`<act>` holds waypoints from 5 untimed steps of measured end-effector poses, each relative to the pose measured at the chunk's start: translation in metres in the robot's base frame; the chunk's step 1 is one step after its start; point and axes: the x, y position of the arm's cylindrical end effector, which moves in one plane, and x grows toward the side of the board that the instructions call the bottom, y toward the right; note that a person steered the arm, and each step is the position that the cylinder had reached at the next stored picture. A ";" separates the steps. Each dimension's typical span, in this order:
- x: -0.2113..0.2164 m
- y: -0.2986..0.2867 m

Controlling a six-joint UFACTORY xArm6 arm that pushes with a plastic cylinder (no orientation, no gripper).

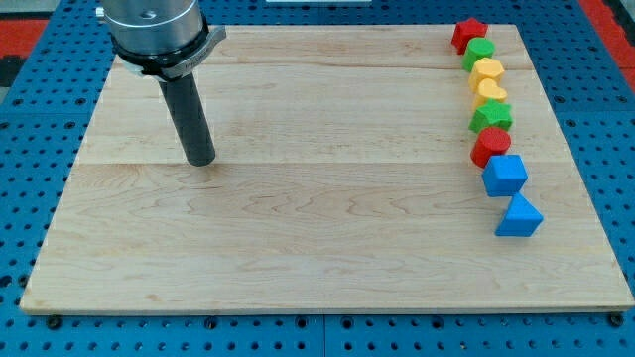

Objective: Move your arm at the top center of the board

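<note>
My tip point(201, 159) rests on the wooden surface point(317, 248) at the view's left, upper half, well apart from every block. No gripper is fitted; the rod holds nothing. Blocks run in a column along the view's right edge, top to bottom: red star point(469, 34), green block point(480, 52), yellow block point(486, 71), second yellow block point(491, 93), green star point(491, 117), red block point(491, 146), blue cube point(505, 175), blue triangular block point(519, 216). Neighbours touch or nearly touch.
</note>
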 end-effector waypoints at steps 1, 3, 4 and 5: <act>0.000 0.000; -0.079 0.004; -0.143 0.040; -0.199 0.076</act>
